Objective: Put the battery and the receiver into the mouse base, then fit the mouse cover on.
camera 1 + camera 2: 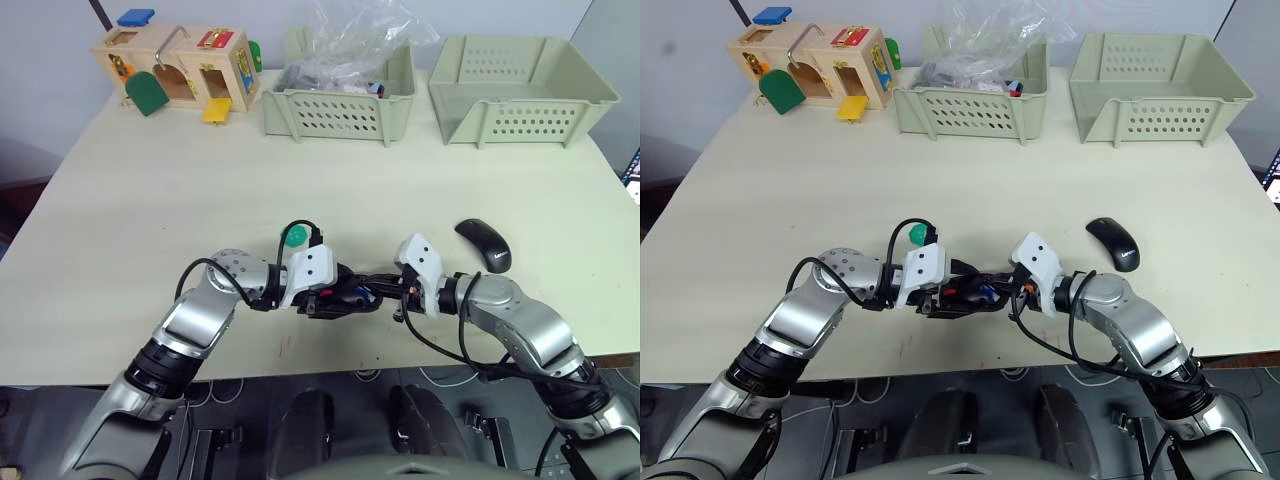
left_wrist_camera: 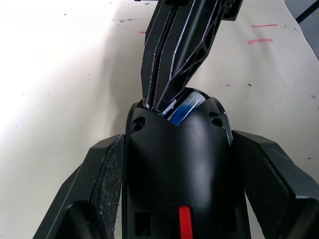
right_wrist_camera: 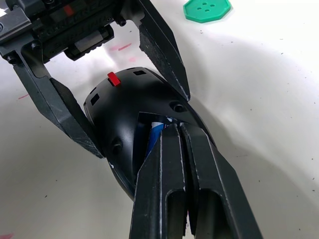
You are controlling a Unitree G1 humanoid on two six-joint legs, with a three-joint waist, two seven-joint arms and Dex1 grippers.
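Observation:
My left gripper (image 1: 335, 296) is shut on the mouse base (image 2: 179, 164), its fingers (image 2: 107, 174) clamped on both sides of the black shell just above the table's near edge. The blue battery (image 2: 185, 107) lies in the base's open compartment. From the opposite side my right gripper (image 3: 173, 130) reaches in, fingers shut together, tips resting against the battery (image 3: 155, 135). The mouse cover (image 1: 484, 243), a smooth black shell, lies on the table just beyond my right arm. The receiver is hidden.
A green disc (image 1: 294, 237) lies just behind the left gripper. At the back stand a wooden latch box (image 1: 178, 68), a basket with a plastic bag (image 1: 340, 108) and an empty basket (image 1: 520, 95). The table edge (image 1: 330, 372) is close below the grippers.

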